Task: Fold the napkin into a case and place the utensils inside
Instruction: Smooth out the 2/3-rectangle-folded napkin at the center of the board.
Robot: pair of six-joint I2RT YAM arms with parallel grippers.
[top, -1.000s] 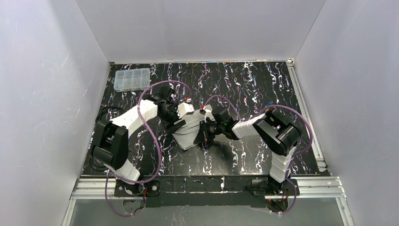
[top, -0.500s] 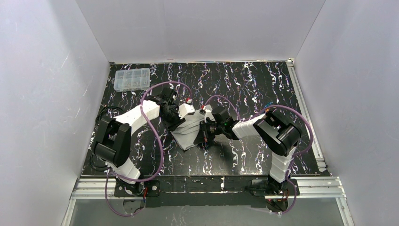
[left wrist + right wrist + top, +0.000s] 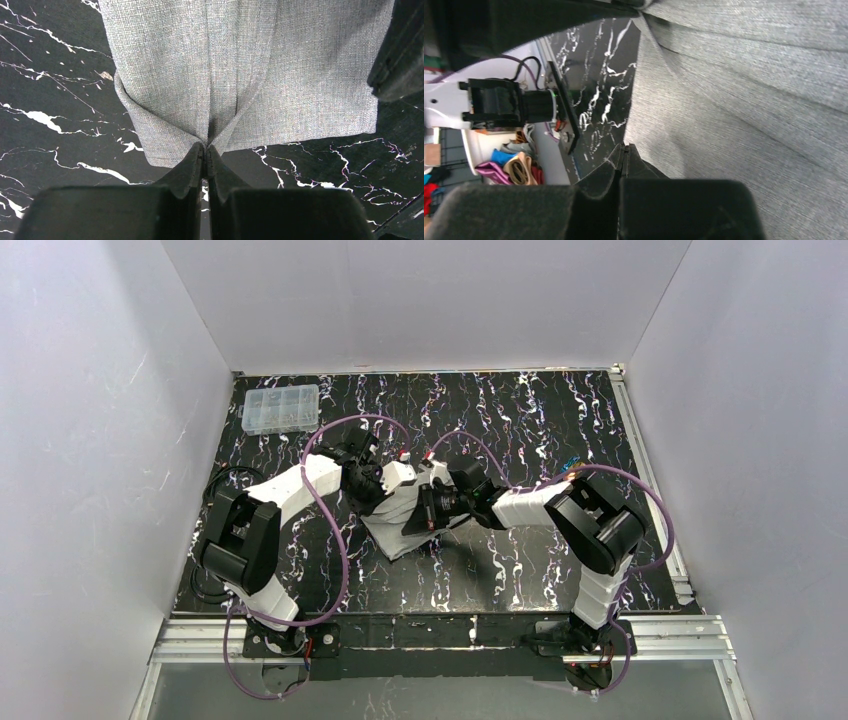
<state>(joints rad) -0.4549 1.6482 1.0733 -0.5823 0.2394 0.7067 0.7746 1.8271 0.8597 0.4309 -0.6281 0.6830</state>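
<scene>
1. Grey cloth, the napkin point(image 3: 398, 525), is lying partly folded near the middle of the black marbled surface point(image 3: 520, 420). It is bunched into layers, not yet a flat pouch.
2. The left pincer point(image 3: 205, 148) is pressing its fingertips together on a pleat at the cloth's edge. Creases are fanning away from that pinch. I judge it is gripping there to anchor that side while the fold is shaped.
3. The right pincer point(image 3: 624, 150) is coming in from about 3 o'clock of the cloth. Its fingers are pressed together right at the napkin's border, apparently holding nothing. The fabric is lying flat beside it, which suggests it is not carrying any edge across.
4. Both arms are crowding over the cloth from opposite sides, but only the left one is holding an edge and the weave is not slipping.
5. A clear compartment box point(image 3: 280, 408) is sitting well apart, toward 10 o'clock.
6. I am not making out the utensils with any certainty, so the folding stage seems unfinished.
</scene>
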